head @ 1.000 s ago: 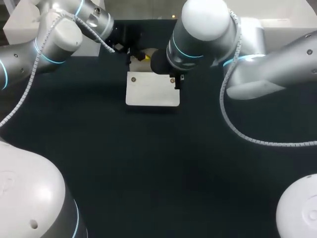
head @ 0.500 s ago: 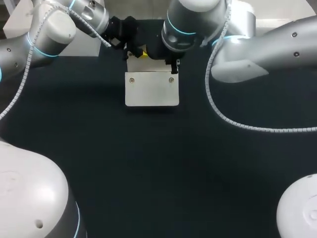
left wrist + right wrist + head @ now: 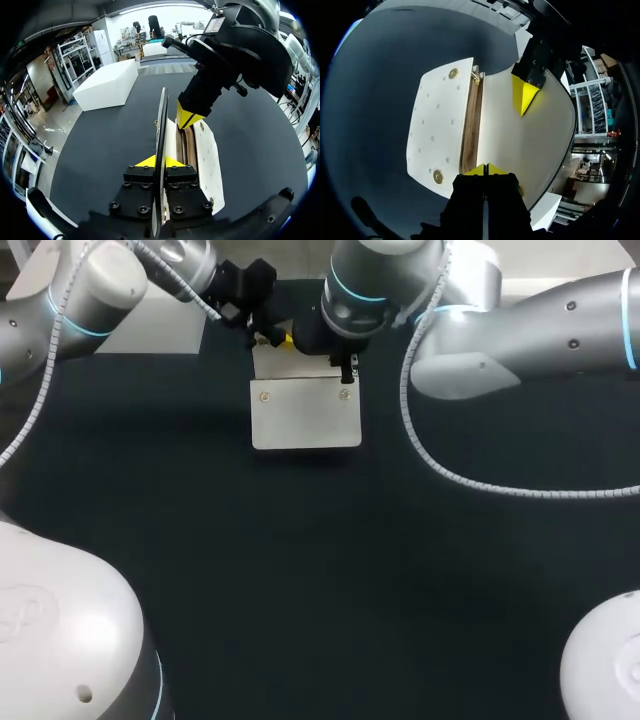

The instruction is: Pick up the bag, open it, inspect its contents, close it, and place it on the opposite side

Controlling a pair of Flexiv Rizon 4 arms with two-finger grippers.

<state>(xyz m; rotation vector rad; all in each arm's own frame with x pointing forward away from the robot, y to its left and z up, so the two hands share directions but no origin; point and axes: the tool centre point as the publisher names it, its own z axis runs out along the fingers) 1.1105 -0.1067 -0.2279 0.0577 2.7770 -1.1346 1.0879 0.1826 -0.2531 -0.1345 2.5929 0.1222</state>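
A cream bag (image 3: 305, 418) with two brass snaps stands upright at the far middle of the dark table. Its flap (image 3: 295, 362) stands raised behind it, showing the brown inside (image 3: 470, 130). My left gripper (image 3: 272, 337) comes in from the far left and is shut on the flap's edge (image 3: 161, 125), which runs edge-on between its yellow tips (image 3: 160, 161). My right gripper (image 3: 487, 170) is shut, its tips against the bag's end at the mouth, near one snap (image 3: 438, 176). From the left wrist, its yellow tip (image 3: 187, 117) touches the brown opening.
A white box (image 3: 150, 335) stands at the table's far left, behind my left arm, seen also in the left wrist view (image 3: 107, 85). Dark bare tabletop (image 3: 330, 570) stretches from the bag to the near edge.
My left gripper has risen a little, and my right has moved toward the table's far side. The flap is raised higher, with more of it showing behind the bag. The bag's body has barely shifted.
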